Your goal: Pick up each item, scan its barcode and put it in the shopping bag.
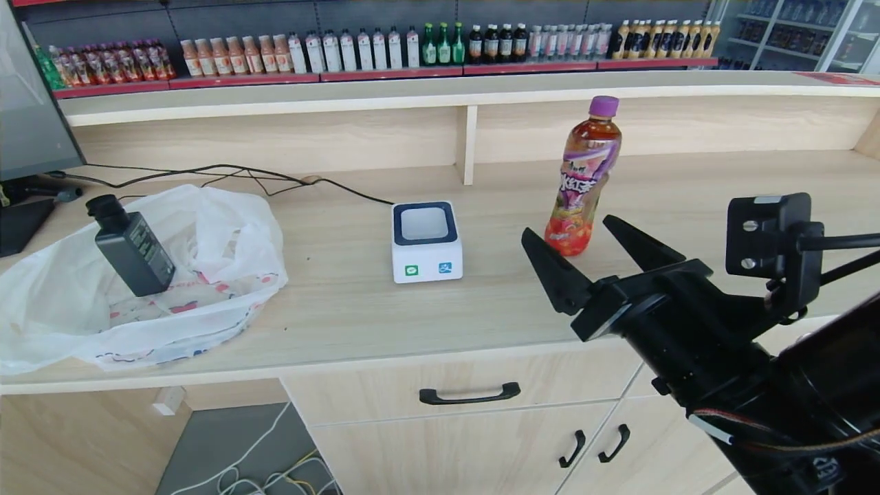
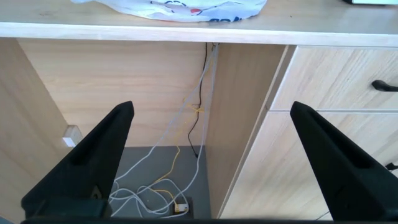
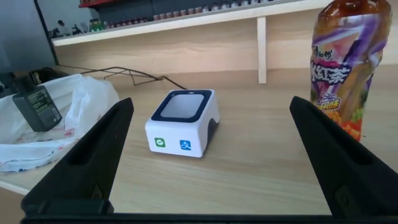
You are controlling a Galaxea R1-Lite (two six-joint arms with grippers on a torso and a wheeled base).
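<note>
A tea bottle with a purple cap and orange drink stands upright on the counter right of centre. My right gripper is open, hovering just in front of the bottle with nothing between its fingers. The white barcode scanner sits mid-counter. A white shopping bag lies at the left, with a dark bottle leaning inside it. My left gripper is open in front of the counter edge, facing the gap beside the drawers.
Black cables trail across the counter's back. A monitor stands at the far left. A raised shelf with a divider runs behind. Drawers with black handles sit under the counter. Loose wires lie on the floor.
</note>
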